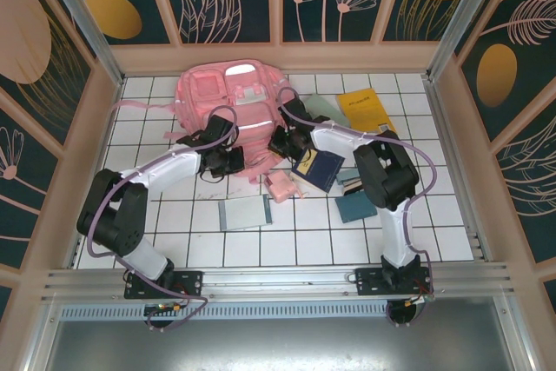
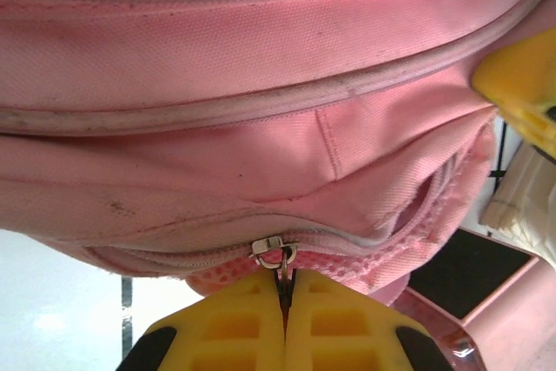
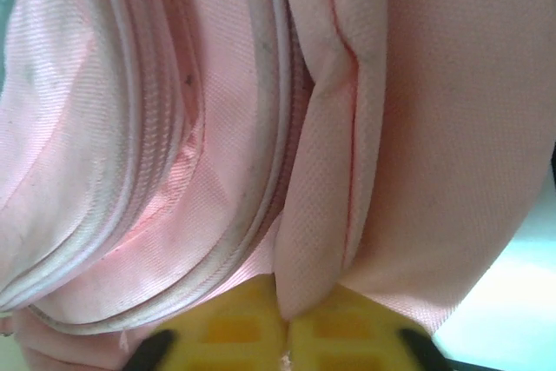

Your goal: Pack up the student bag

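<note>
Big pink fabric backpack (image 1: 228,97) lies at the far edge of the white tiled worktop (image 1: 304,241), about mid-width. Grips: left gripper (image 2: 285,293) clenched on the small metal zip pull (image 2: 276,252) of a front pocket, right gripper (image 3: 282,310) clenched on a fold of backpack fabric. Reads as the opening step. Nothing visibly packed: yellow flat book (image 1: 365,109), dark blue notebook (image 1: 317,169), teal book (image 1: 356,206), grey ribbed folder (image 1: 245,212) and small pink pouch (image 1: 282,186) lie loose on the tiles. All loading left.
</note>
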